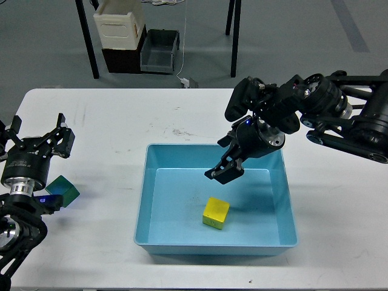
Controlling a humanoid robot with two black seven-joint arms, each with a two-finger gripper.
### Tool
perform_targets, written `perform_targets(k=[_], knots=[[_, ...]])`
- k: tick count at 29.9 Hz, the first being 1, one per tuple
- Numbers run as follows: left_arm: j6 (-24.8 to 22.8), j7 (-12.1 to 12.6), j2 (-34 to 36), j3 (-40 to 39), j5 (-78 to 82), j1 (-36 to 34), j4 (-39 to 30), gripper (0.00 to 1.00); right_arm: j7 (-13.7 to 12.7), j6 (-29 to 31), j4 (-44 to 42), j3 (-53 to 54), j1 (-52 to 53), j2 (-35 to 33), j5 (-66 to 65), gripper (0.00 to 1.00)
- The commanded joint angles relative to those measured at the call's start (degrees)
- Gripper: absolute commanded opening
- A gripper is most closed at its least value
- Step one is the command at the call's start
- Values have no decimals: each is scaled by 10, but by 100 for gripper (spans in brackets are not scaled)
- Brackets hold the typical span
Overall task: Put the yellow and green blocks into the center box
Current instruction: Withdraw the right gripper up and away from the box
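The yellow block [216, 213] lies loose on the floor of the light blue center box [143, 200]. My right gripper [225, 170] hangs open and empty above the box, up and right of the yellow block. The green block [63, 189] sits on the white table at the far left. My left gripper [37, 140] is open and empty, just above and behind the green block, not touching it.
The white table [121, 127] carries the box in its middle. Beyond the far edge stand table legs, a cream container [119, 24] and a dark bin [160, 51] on the grey floor.
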Motion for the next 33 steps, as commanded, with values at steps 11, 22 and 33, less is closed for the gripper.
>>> perform_targets(k=[11, 22, 33], knots=[[-6, 10, 178, -3, 223, -142, 76, 100, 0, -149, 30, 340, -248, 70, 2, 97], [-20, 19, 184, 4, 397, -284, 250, 100, -30, -180, 132, 565, -419, 104, 89, 97], [-32, -62, 190, 4, 776, -343, 250, 100, -80, -211, 210, 755, -582, 123, 206, 97]])
